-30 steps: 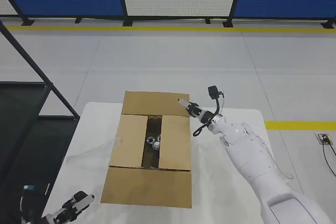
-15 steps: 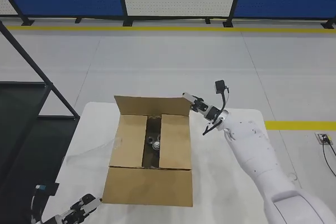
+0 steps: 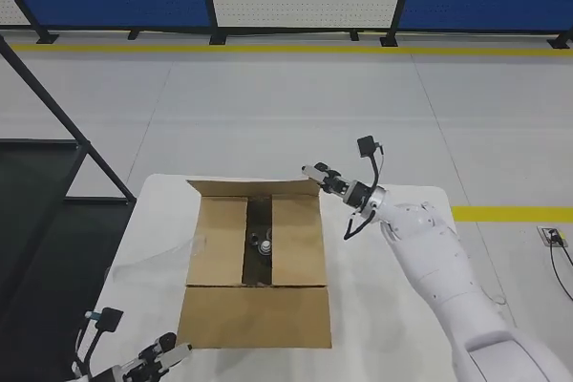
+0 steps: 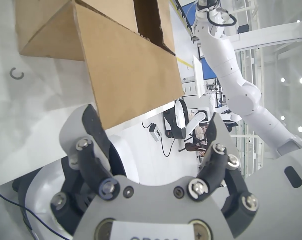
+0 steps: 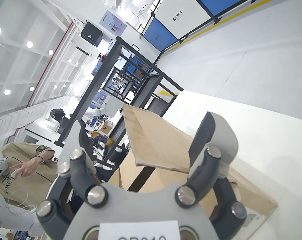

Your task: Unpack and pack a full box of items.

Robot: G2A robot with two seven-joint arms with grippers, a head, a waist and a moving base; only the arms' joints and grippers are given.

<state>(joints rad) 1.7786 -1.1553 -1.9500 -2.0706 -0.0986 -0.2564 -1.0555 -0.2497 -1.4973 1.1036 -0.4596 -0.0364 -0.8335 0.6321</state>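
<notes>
While the box sits mid-counter with both side flaps lying over its mouth, I judge the step in hand to be opening it for unpacking.

The right jaws are spread wide at the box's far right corner. They straddle the edge of the far flap, which stands nearly upright, and they grip nothing. The left jaws are also wide open and empty. They sit low by the near left corner, just beside the corner of the near flap, which is folded outward.

To do this well, I would press the far flap back past upright so it cannot drop shut. Then I would take the left side flap and the right side flap one at a time. I would hook each by its free inner edge along the centre gap and swing it outward, keeping the tips shallow and clear of the contents. The cardboard looks light, so I would brace the near side with the left arm against sliding.

Through that gap I see a few small items, one with a pale round top. The rest lies in shadow, so I cannot tell what they are or how many.
</notes>
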